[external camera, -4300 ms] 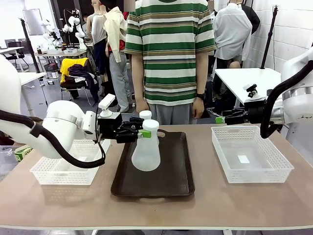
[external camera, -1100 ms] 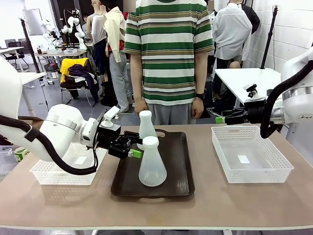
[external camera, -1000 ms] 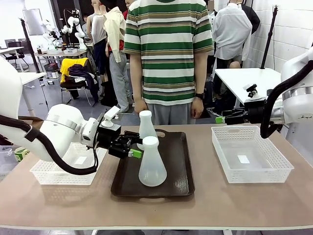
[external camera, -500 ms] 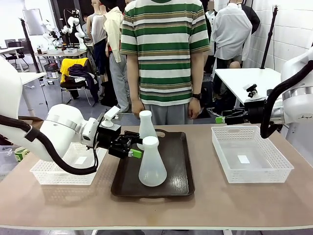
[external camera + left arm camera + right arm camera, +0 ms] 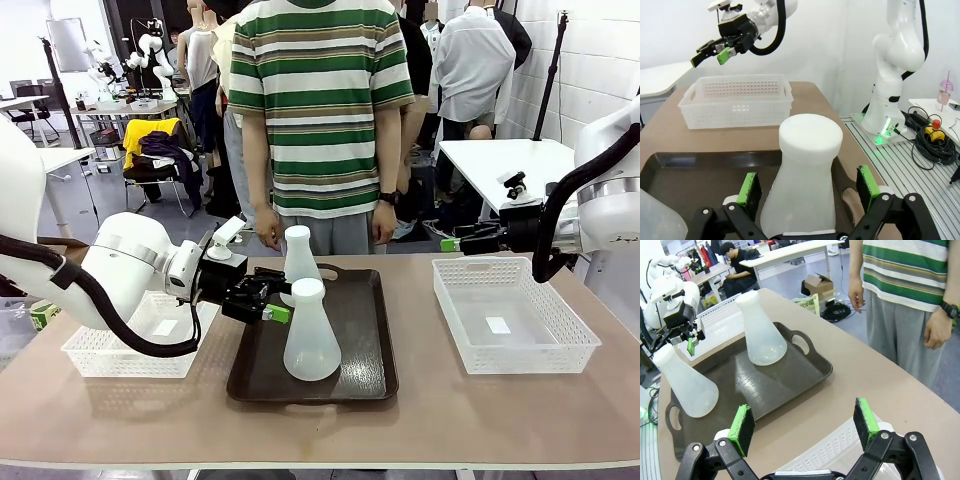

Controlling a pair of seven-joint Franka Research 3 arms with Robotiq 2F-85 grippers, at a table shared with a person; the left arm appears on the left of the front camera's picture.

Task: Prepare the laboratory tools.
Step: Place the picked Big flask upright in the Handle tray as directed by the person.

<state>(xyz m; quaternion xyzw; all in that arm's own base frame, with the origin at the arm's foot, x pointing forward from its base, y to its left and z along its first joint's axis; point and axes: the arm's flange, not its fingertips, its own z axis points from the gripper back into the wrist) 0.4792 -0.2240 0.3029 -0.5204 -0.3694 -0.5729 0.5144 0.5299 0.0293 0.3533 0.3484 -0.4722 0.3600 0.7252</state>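
Now, brown table [image 5: 450, 420]: dark tray [image 5: 370, 372] carries both flasks [image 5: 310, 335] upright; left gripper [image 5: 272, 300] and right gripper [image 5: 450, 243] spread, holding nothing.

A robotics lab: your right arm [image 5: 897, 55] on a slatted metal platform, cables [image 5: 935, 145], white worktables [image 5: 500, 165].

In your front view the near flask [image 5: 310, 333] hides the lower body of the far flask [image 5: 297, 253], and the left arm covers part of the left basket [image 5: 110, 355]. Your left wrist view cuts the near flask's [image 5: 802, 186] base off at the bottom edge and leaves just a corner of the other flask [image 5: 657, 219]. The small label in the right basket [image 5: 560, 340] is too small to read.
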